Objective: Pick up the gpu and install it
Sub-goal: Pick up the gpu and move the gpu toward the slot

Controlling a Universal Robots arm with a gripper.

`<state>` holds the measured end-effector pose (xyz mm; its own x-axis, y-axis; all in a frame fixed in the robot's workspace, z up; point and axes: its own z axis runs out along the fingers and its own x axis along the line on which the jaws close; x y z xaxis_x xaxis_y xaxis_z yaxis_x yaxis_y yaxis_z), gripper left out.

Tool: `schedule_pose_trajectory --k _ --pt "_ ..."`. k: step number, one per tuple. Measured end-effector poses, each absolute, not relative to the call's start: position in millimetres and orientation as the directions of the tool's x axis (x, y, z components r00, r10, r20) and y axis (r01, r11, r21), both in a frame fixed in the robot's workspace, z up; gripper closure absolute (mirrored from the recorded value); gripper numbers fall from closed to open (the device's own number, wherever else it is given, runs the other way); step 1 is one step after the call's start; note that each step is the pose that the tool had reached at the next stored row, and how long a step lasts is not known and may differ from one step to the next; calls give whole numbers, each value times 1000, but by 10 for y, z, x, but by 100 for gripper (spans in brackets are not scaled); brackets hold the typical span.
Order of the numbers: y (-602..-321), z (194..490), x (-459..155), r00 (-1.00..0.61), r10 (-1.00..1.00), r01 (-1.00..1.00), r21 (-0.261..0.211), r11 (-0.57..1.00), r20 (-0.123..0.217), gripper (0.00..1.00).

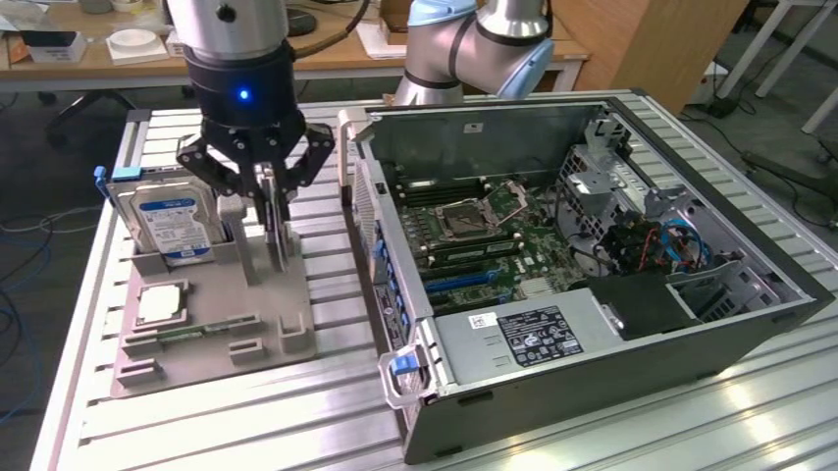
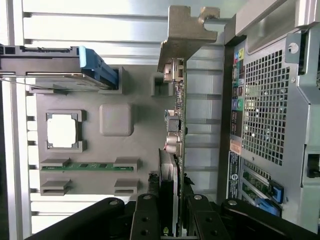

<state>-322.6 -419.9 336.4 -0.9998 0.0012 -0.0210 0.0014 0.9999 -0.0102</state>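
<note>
Nearest to the wrist camera are the black fingers (image 2: 147, 220) of the gripper (image 2: 175, 220). They stand on both sides of the gpu (image 2: 179, 125) and pinch it between them, one finger on the fan face and one on the bare face. The gpu is upright, seen from its thin green edge, and its silver bracket (image 2: 186, 35) is at the end far from the fingers. It stands at the edge of the grey holder (image 1: 262, 329), on the side next to the open computer case (image 1: 590, 255). I cannot tell if the card sits in its slot or is already a little lifted.

In the exterior view the arm comes down from above onto the holder, at the exterior view's left of the case. On the same holder stand a hard drive (image 1: 177, 221) with a blue and white label, a square processor chip (image 2: 62, 131) in its pocket, and a narrow memory stick (image 2: 85, 166) on its long edge. The case lies on its side on the metal table (image 1: 262, 422), with its motherboard (image 1: 485, 245) facing up.
</note>
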Motion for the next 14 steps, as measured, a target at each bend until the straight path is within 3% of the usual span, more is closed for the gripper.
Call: schedule_pose_trajectory --k 14 --pt "-4199 3756 -3226 -1000 1 1 -10 1000 -21 73"
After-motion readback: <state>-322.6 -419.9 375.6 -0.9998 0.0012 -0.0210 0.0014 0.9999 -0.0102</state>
